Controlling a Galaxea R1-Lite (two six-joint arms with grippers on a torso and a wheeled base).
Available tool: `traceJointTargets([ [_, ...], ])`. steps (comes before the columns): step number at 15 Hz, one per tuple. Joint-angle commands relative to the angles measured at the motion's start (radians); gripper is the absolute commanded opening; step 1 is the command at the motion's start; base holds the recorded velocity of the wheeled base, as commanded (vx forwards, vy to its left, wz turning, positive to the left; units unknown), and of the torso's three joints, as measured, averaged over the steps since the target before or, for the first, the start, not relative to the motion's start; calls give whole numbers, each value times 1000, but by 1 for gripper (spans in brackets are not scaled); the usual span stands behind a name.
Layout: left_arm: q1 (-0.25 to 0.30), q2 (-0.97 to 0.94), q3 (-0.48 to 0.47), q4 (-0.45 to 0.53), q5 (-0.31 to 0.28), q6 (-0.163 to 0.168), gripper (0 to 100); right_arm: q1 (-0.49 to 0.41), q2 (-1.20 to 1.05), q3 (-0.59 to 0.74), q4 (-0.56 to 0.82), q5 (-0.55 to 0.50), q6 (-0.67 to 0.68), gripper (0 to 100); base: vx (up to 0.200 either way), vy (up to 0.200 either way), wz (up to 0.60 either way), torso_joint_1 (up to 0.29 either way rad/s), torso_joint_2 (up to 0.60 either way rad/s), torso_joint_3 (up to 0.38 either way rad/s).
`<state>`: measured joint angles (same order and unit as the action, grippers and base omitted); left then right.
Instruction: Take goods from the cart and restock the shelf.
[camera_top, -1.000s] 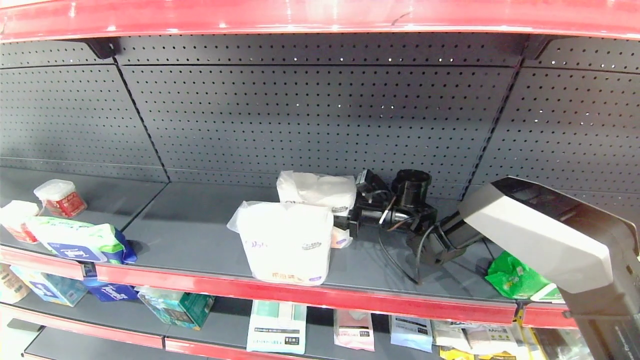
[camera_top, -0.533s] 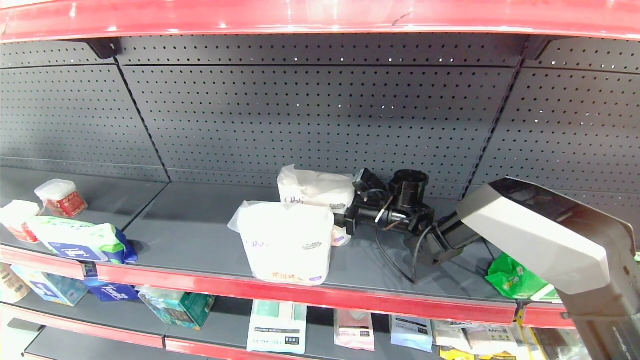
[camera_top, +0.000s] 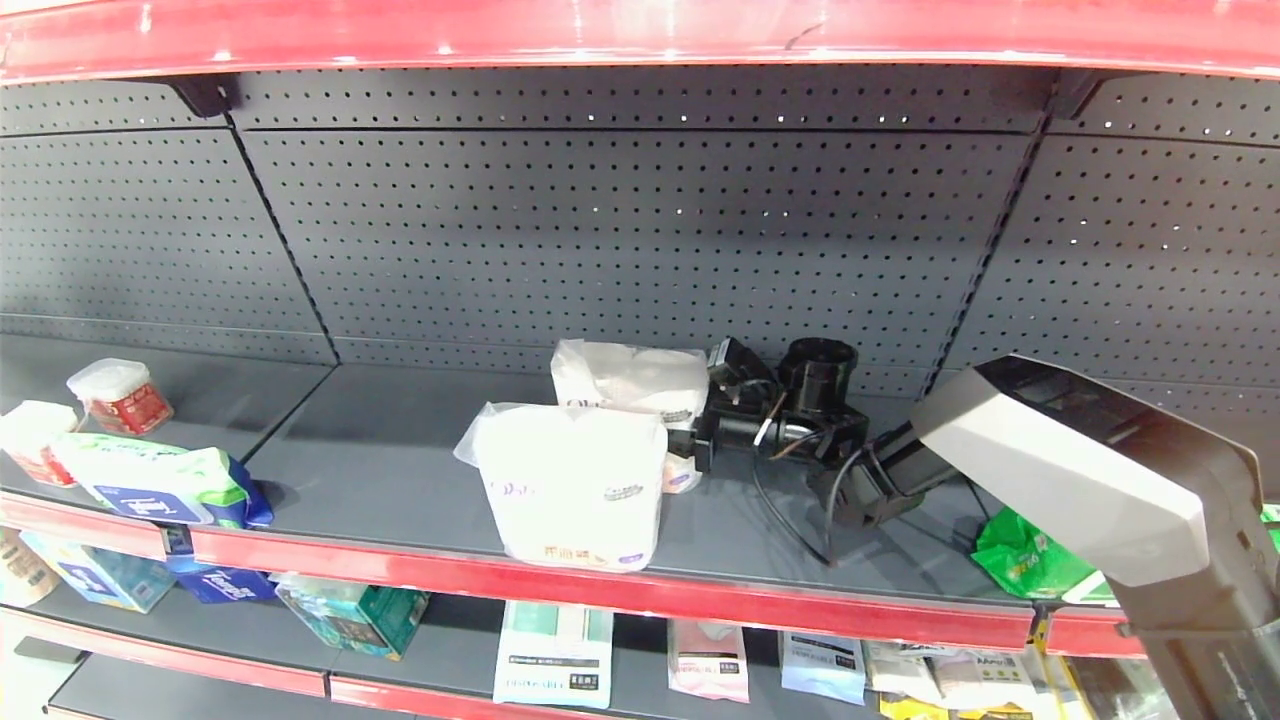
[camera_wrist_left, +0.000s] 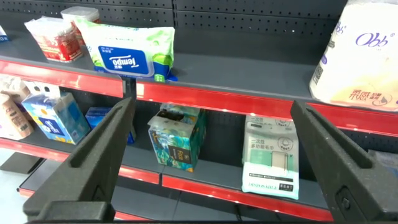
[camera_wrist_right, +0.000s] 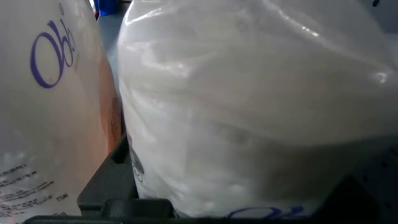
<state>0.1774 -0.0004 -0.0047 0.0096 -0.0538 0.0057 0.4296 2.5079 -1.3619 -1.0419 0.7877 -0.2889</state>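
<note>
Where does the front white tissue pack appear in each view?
Head view: front white tissue pack, centre, at the shelf's front.
Left wrist view: above the red shelf edge.
Right wrist view: close beside the rear pack.
Shared landmark: red shelf edge, head and left wrist views.

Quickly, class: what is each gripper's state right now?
Left gripper: open, holding nothing.
Right gripper: closed on the rear tissue pack.

Right tool (camera_top: 703, 436) edged slightly toward 9 o'clock with rear tissue pack (camera_top: 630, 380); pack tipped up, then settled.
</note>
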Motion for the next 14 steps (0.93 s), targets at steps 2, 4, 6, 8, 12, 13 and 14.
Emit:
traceJointTargets([
  [2,0,0,0,1,0,0,100,1,5,-3,-4,1,-1,0,0,0,0,0,0,0],
  [4,0,0,0,0,0,0,100,0,3,0,-3,-18,2,0,0,0,0,0,0,0],
  [6,0,0,0,0,0,0,100,3,6,6,-3,-33,7,0,0,0,0,0,0,0],
  [8,0,0,0,1,0,0,100,-2,3,0,-3,-38,7,0,0,0,0,0,0,0],
  [12,0,0,0,0,0,0,100,1,5,6,-3,-38,4,0,0,0,0,0,0,0],
  [13,0,0,0,0,0,0,100,1,3,7,-3,-38,4,100,0,0,0,0,0,0],
  [14,0,0,0,0,0,0,100,3,2,7,-3,-38,5,100,0,0,0,0,0,0],
])
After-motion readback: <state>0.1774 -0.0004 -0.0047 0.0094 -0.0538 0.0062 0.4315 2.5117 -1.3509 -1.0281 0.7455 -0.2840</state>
